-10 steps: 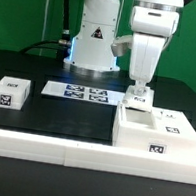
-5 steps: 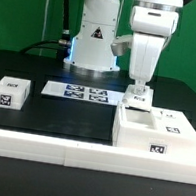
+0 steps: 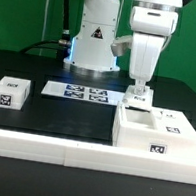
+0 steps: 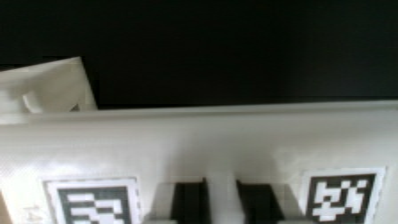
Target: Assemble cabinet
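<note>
The cabinet (image 3: pixel 157 133) is a large white tagged box with an open compartment, standing at the exterior view's right against the front rail. My gripper (image 3: pixel 139 92) points straight down at a separate white tagged piece at the cabinet's back. In the wrist view the two dark fingers (image 4: pixel 187 202) stand close together with a thin white upright strip of that piece (image 4: pixel 196 135) between them, and the gripper (image 4: pixel 222 195) looks shut on it. Two tags (image 4: pixel 89 202) flank the fingers. A small white tagged block (image 3: pixel 11 93) lies at the exterior view's left, far from the gripper.
The marker board (image 3: pixel 87 92) lies flat at the back middle, in front of the robot base (image 3: pixel 95 35). A long low white rail (image 3: pixel 68 152) edges the black table's front. A white slanted part (image 4: pixel 45 90) shows beyond the held white piece in the wrist view.
</note>
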